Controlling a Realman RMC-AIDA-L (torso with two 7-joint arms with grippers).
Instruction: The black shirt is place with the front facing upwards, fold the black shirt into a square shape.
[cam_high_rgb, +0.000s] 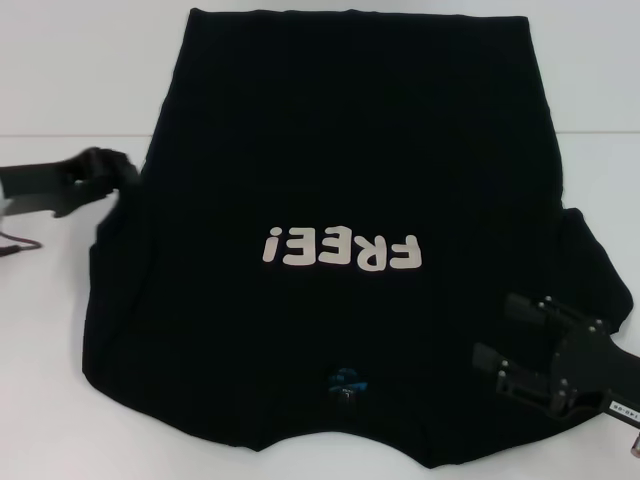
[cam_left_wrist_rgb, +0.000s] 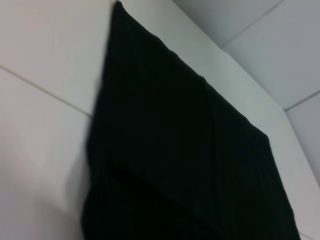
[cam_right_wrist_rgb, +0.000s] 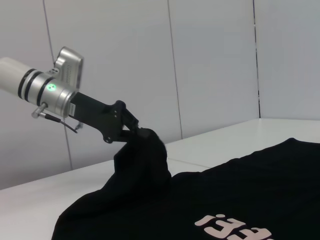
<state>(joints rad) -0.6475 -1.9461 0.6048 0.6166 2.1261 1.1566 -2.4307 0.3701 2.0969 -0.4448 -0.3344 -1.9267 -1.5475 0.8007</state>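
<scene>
We've got the left gripper (cam_high_rgb: 112, 168) pinching the left sleeve of the black shirt (cam_high_rgb: 340, 180) and lifting it to fold inward; the right gripper (cam_high_rgb: 520, 345) hovers open over the near-right sleeve.

white table (cam_high_rgb: 60, 400) with a thin seam line across the top, pale panelled wall (cam_right_wrist_rgb: 210, 65) behind with vertical joints, flat even light, no hard shadows

White block letters reading "FREE!" stand on the front of the black shirt (cam_high_rgb: 340, 200), upside down in the head view, near its middle. A small blue mark near the collar is unreadable.
</scene>
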